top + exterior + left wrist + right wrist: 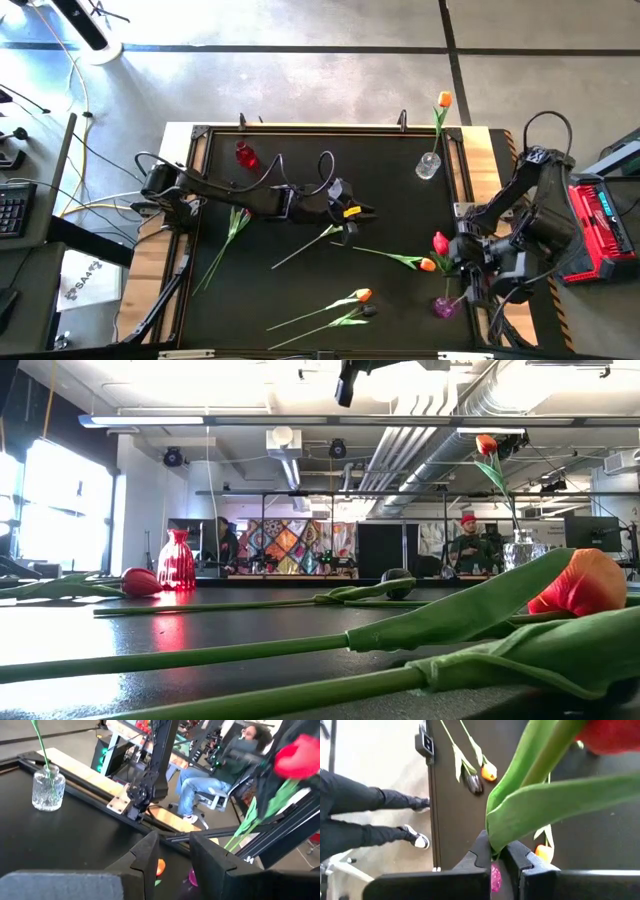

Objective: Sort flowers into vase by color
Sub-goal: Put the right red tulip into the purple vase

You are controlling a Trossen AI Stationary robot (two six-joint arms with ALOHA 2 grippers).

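My right gripper [458,265] is shut on a red tulip [440,242] at the table's right side, above a small purple vase [445,307]. My left gripper [356,212] hovers open over the table's middle, with nothing between its fingers [150,857]. A clear vase [428,165] at the far right holds an orange tulip [444,100] by its stem. A red vase [245,155] stands at the far left. Lying flat on the table are a red tulip [235,222], an orange one [427,265], another orange one [362,296] and a dark one [368,312]. My right gripper pinches the red tulip's green stem, where a leaf wraps it [495,840], between its two fingers. The fingers come slanting down from above. The tulip is lifted clear of the table and tilted, with its red head [296,756] up. The purple vase [496,876] shows just below the fingers.
A long stem [305,248] lies under my left gripper with a dark head [398,582] at its end. A raised black frame [200,200] rims the table. People sit and stand in the room beyond [215,780].
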